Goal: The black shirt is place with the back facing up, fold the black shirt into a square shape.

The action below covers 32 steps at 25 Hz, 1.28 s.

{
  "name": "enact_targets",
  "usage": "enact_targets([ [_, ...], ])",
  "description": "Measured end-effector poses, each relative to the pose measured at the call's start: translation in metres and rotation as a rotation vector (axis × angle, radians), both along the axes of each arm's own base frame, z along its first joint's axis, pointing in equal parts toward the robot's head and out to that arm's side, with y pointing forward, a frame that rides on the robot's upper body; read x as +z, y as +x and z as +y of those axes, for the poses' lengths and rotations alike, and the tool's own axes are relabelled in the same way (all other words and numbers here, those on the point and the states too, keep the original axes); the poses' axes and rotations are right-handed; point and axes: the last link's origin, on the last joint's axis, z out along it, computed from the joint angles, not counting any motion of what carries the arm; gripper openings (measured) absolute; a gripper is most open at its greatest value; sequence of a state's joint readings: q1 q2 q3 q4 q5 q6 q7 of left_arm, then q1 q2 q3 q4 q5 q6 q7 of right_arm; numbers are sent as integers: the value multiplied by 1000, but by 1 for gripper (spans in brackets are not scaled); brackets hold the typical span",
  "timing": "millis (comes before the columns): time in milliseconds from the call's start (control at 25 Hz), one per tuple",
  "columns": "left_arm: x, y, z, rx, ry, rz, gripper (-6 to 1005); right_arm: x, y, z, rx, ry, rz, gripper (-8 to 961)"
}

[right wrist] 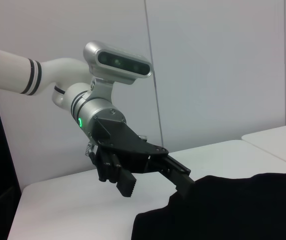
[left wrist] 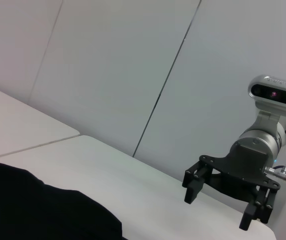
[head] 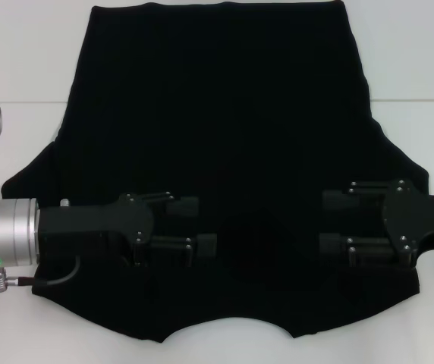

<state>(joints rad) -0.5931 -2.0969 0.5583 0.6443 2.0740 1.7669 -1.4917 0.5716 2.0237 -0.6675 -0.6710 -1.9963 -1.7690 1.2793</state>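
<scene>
Both grippers are spread wide open over the black shirt (head: 224,174), fingers apart and holding nothing. The left gripper (head: 190,224) comes in from the left side, its two black fingers pointing toward the middle of the shirt, one nearer the collar end and one farther up. The right gripper (head: 337,221) mirrors it from the other side, fingers pointing back at the left one, with a clear stretch of fabric between the two. From the right wrist view the left gripper (right wrist: 155,182) looks close to the shirt's edge, but it's held well above the fabric, not touching. The left wrist view shows the right gripper (left wrist: 223,207) hanging well above the table, jaws apart.

The shirt lies flat on a white table (head: 414,68), sleeves out to both sides, curved neckline at the near edge, hem at the far edge. There's a seam running across the tabletop. Behind it all are plain pale wall panels (left wrist: 133,65).
</scene>
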Motion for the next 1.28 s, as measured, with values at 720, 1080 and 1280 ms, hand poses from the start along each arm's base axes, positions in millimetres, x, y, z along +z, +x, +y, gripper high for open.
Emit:
enact_targets([
  [720, 0, 1, 1, 4, 2, -4, 890, -4, 1, -1, -8, 4, 8, 703],
  [1080, 11, -8, 9, 103, 62, -25, 891, -4, -2, 1, 5, -1, 2, 704],
  [1280, 27, -20, 12, 180, 118, -26, 890, -6, -6, 2, 9, 1, 13, 703],
])
